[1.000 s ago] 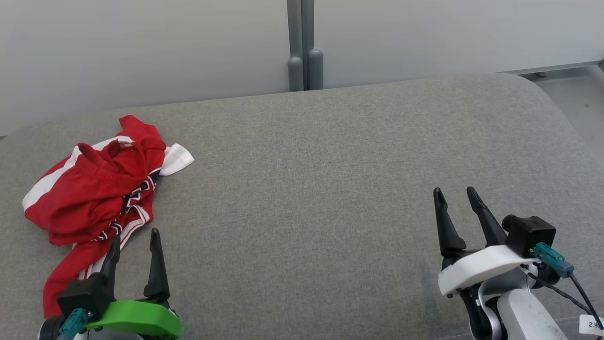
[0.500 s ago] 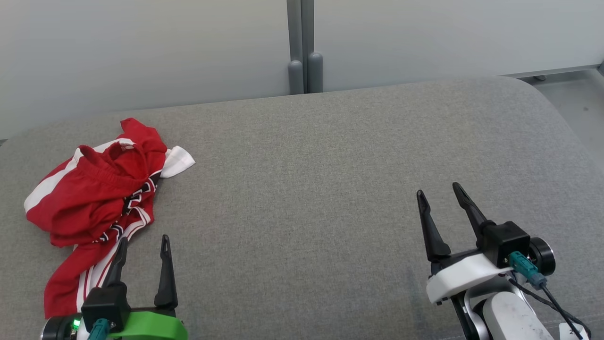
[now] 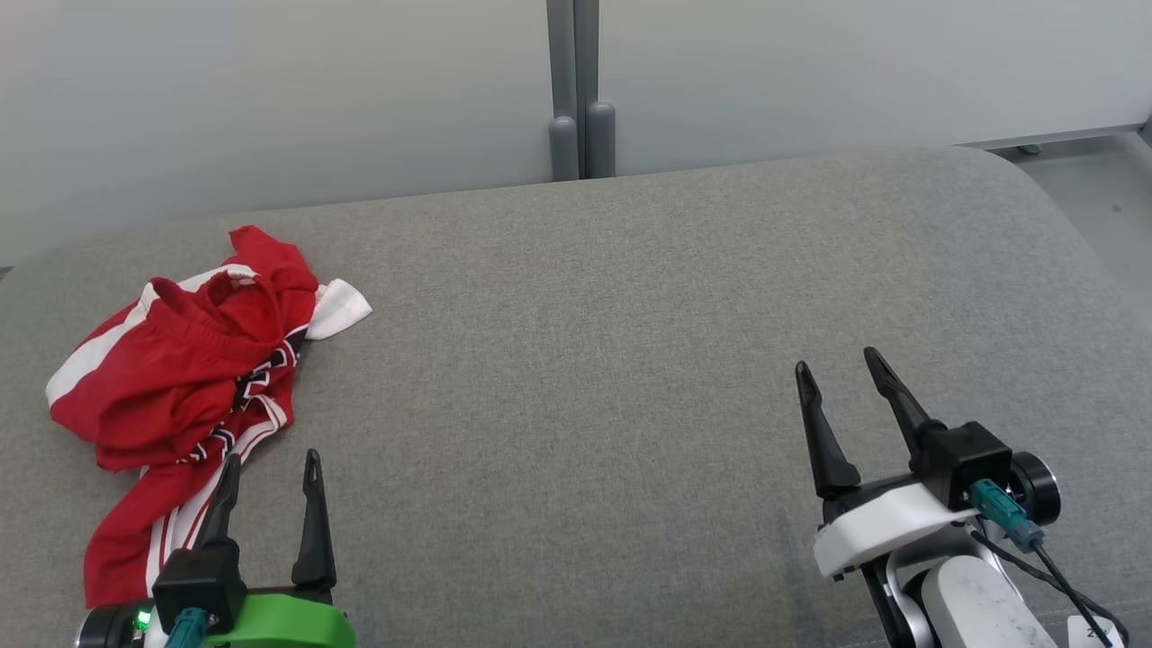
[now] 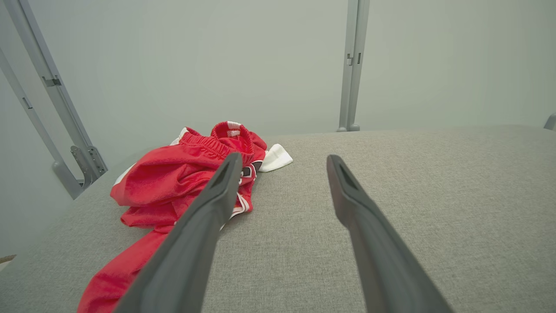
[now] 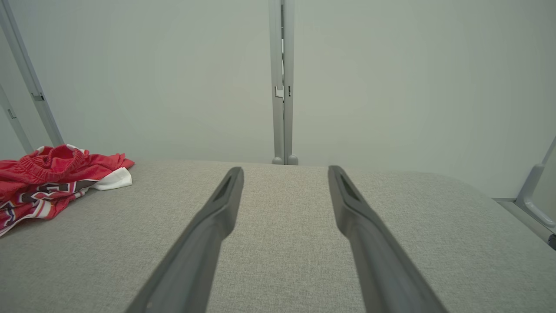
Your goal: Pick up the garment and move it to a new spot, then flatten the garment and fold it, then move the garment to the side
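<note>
- The left pincer (image 3: 274, 455) is standing wide open and holding nothing. It is pointing at the near end of the garment (image 3: 180, 378), and one finger is overlapping the red cloth in the head view; whether it is touching cannot be told.
- The right pincer (image 3: 836, 360) is likewise standing wide open and empty, sitting over bare table (image 3: 585, 360) well apart from the garment.
- The garment, red with white trim, is lying crumpled in a heap on the left part of the table, close to the far left edge.
- Risk one: the heap is sitting in several overlapping layers, so a pinch at the near end is likely taking only one loose layer, leaving the rest dragging or twisting on the lift.
- Risk two: the table's grey fabric cover is looking coarse, so the fingers are risking catching the cover, or bunching the cloth forward rather than closing on it.
- Risk three: with the heap lying near the left edge, any sideways push is risking sending it off the table.
- Risk four: the right pincer is standing too far away to help, so a one-sided lift is risking a tangled garment that is harder to flatten.
</note>
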